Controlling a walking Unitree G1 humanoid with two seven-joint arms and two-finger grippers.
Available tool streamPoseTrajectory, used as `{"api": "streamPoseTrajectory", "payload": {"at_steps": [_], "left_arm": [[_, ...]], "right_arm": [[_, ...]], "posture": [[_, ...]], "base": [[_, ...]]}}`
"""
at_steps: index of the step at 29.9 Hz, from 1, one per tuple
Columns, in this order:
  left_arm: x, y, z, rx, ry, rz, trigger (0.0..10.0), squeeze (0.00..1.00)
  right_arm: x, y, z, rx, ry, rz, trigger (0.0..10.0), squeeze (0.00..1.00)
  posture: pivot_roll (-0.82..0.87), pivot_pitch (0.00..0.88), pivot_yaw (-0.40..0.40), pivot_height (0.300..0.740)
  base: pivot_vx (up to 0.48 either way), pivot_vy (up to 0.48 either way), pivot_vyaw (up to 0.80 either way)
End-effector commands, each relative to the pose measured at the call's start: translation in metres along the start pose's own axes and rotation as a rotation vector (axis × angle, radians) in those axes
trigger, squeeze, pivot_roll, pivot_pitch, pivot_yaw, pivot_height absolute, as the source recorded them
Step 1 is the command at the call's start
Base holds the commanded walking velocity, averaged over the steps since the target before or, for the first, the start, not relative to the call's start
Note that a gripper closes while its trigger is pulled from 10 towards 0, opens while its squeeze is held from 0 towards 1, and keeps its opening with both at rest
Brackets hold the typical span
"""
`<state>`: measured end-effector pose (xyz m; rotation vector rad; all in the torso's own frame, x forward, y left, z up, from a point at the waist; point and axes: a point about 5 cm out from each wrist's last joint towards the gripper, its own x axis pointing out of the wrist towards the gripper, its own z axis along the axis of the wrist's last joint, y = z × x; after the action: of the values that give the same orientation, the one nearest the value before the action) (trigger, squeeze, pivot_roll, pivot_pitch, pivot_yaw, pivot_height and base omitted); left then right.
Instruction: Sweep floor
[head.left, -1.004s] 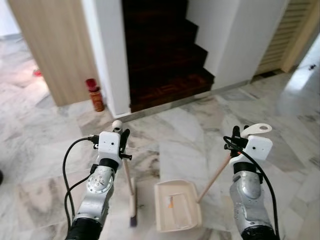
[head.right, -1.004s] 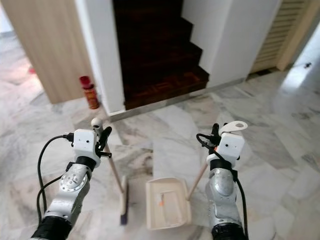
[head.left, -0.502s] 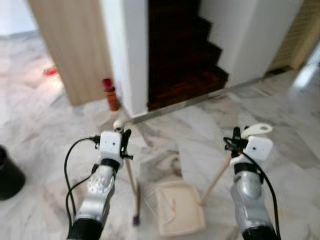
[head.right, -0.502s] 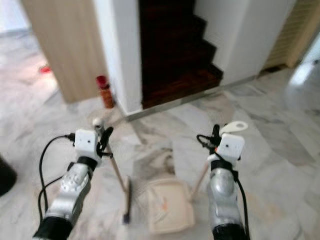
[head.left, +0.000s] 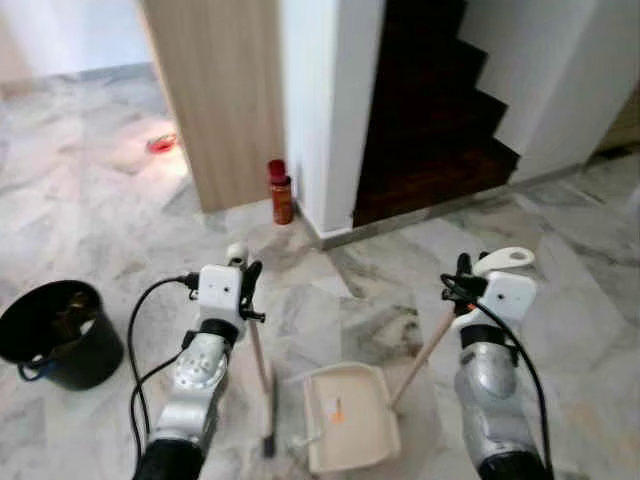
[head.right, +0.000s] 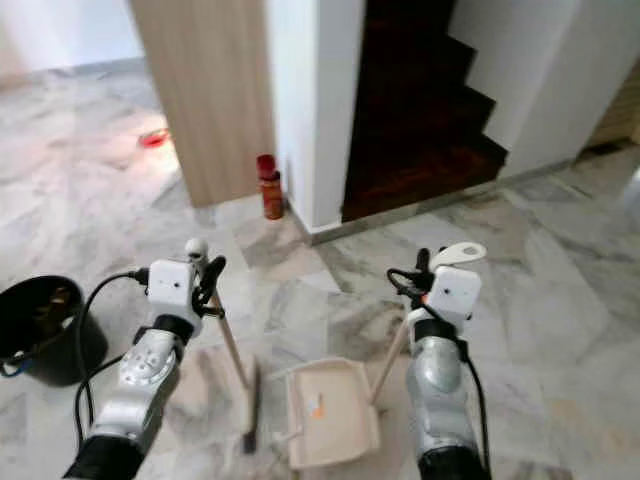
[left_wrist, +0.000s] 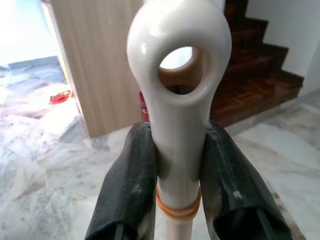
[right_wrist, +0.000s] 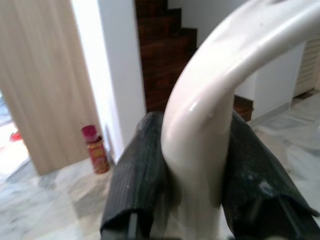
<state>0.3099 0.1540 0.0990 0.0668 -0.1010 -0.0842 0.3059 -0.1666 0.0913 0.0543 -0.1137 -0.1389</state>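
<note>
Plainly the move ahead turns on how the broom (head.left: 262, 385) lies to the dustpan (head.left: 350, 430); the broom's head rests on the marble floor (head.left: 120, 250) just beside the pan's left edge, on the left arm's side, and its stick slants up and back to the left tool (head.left: 245, 283); the pan sits flat between the two arms, and its stick runs up and to the right into the right tool (head.left: 462, 277); so a sweep would likely go from the left toward the pan, and the left arm is the nearer one for that stroke. Seen from the wrist, the left tool's fingers (left_wrist: 127, 185) are clenched on the broom's white ringed end; the right tool's fingers (right_wrist: 137, 180) are clamped on the curved white handle of the pan; a small orange scrap (head.left: 337, 409) already lies inside the pan. For room: open floor lies ahead and to the left; a black bucket (head.left: 55, 330) stands well apart on the left; a red can (head.left: 280, 192) stands against the white wall corner (head.left: 330, 110) beside the dark stairs (head.left: 440, 120), an edge to keep the stick away from.
</note>
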Motion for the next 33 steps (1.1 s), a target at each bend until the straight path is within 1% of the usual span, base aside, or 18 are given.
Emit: {"api": "streamPoseTrajectory", "payload": {"at_steps": [1,9,12,17,19,24,28,33], "left_arm": [[0.004,-0.002,0.013,0.03,-0.059,-0.014,10.0,0.0],[0.003,-0.002,0.014,0.021,-0.059,-0.038,10.0,0.0],[0.003,-0.003,0.017,0.026,-0.075,-0.054,10.0,0.0],[0.002,-0.002,0.017,0.028,-0.076,-0.044,10.0,0.0],[0.001,0.0,0.016,0.032,-0.071,-0.047,10.0,0.0],[0.001,0.0,0.016,0.036,-0.068,-0.05,10.0,0.0],[0.002,-0.001,0.016,0.03,-0.066,-0.043,10.0,0.0],[0.003,-0.001,0.016,0.027,-0.064,-0.043,10.0,0.0]], "right_arm": [[0.003,0.0,0.008,0.044,-0.039,-0.012,10.0,0.0],[0.001,0.009,0.004,0.054,-0.02,0.015,10.0,0.0],[0.002,0.008,0.006,0.05,-0.031,0.005,10.0,0.0],[0.005,0.0,0.011,0.041,-0.057,-0.022,10.0,0.0],[0.007,-0.006,0.014,0.038,-0.069,-0.057,10.0,0.0],[0.009,-0.013,0.014,0.038,-0.065,-0.095,10.0,0.0],[0.011,-0.018,0.014,0.027,-0.057,-0.094,10.0,0.0],[0.014,-0.021,0.017,0.018,-0.066,-0.101,10.0,0.0]], "posture": [[0.03,0.0,0.002,0.74],[0.03,0.0,0.012,0.74],[0.03,0.0,0.012,0.74],[0.03,0.0,0.011,0.74],[0.02,0.0,0.021,0.74],[0.02,0.0,0.017,0.74],[0.02,0.0,0.013,0.74],[0.02,0.0,0.008,0.74]], "base": [[0.0,0.48,0.0],[0.0,0.475,0.0],[0.0,0.0,0.0],[0.0,0.0,0.0],[0.0,0.0,0.0],[0.0,0.0,0.0],[0.0,0.0,-0.8],[0.0,0.0,-0.8]]}}
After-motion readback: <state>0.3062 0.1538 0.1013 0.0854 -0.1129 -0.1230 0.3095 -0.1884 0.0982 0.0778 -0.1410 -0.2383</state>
